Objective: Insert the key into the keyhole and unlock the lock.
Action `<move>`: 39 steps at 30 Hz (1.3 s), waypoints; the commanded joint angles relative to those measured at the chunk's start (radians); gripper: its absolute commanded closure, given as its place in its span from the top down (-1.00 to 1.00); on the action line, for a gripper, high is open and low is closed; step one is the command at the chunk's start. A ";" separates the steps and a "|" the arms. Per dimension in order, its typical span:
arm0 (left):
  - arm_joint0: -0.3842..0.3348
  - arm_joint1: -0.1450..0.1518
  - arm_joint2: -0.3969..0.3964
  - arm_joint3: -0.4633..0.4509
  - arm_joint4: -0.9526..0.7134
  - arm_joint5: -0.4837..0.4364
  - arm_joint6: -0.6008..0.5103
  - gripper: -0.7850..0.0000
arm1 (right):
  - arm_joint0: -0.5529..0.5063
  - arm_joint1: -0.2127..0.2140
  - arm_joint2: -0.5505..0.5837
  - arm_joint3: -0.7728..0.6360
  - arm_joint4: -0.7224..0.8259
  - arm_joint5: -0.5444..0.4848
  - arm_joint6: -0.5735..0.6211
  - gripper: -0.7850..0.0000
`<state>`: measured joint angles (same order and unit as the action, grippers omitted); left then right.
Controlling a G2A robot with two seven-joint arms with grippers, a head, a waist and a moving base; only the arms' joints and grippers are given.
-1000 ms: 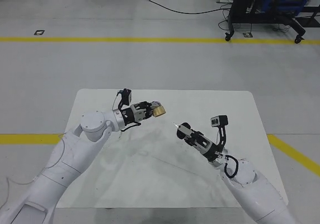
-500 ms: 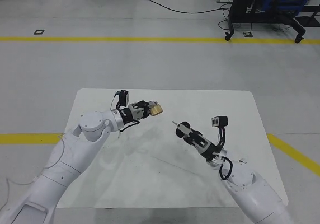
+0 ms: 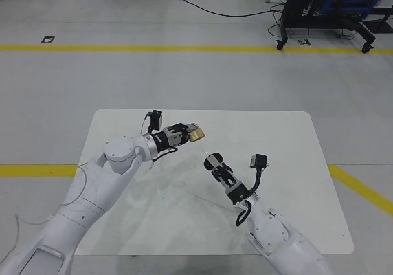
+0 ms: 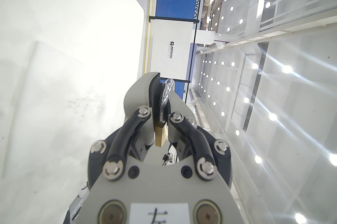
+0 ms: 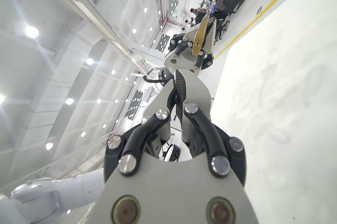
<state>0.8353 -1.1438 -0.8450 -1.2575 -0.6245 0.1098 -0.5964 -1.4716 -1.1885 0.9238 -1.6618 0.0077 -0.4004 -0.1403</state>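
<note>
1. The right arm (image 3: 279, 234) is swinging in toward the middle of the table (image 3: 279, 137). That carries the right pincer (image 3: 212, 162) in from farther out to a spot near the lock, on the robot's side of it, and the gap is closing.
2. The left arm (image 3: 107, 172) is barely shifting. The left pincer (image 3: 185, 135) is holding its station above the far half of the table, presenting the padlock (image 3: 196, 135) in mid-air.
3. What this means: the approach is under way, but the key is not in yet. In the right wrist view the keyhole (image 5: 197, 44) is facing the oncoming pincer, so I judge fine alignment to be the job in hand.
4. The table is showing as a white, matte slab with rounded corners, carrying faint scuffs and smudges.
5. Both pincers are showing pale grey shells, black linkage bars and dark ribbed pads. The left one is clenched on the padlock, the right one clenched on the key (image 3: 207, 158).
6. The padlock is gleaming as a blocky brass body, smooth-faced, with a shiny curved steel shackle (image 4: 167, 89) poking past the fingertips.
7. The key is showing as a thin, pale metal sliver jutting from the right pincer and pointing toward the lock, apart from it.
</note>
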 commanded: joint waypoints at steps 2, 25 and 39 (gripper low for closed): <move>-0.001 -0.004 -0.001 0.004 0.006 0.000 0.002 -1.00 | 0.020 -0.016 -0.032 0.020 -0.036 0.023 -0.055 -1.00; 0.006 -0.028 -0.027 0.019 0.064 0.000 -0.026 -1.00 | 0.094 -0.083 -0.050 0.112 0.034 0.074 -0.096 -1.00; 0.011 -0.040 -0.041 0.021 0.098 0.014 -0.032 -1.00 | 0.094 -0.108 -0.036 0.131 0.028 0.079 -0.096 -1.00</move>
<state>0.8459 -1.1835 -0.8856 -1.2366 -0.5274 0.1235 -0.6286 -1.3778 -1.2952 0.8870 -1.5314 0.0364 -0.3228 -0.2380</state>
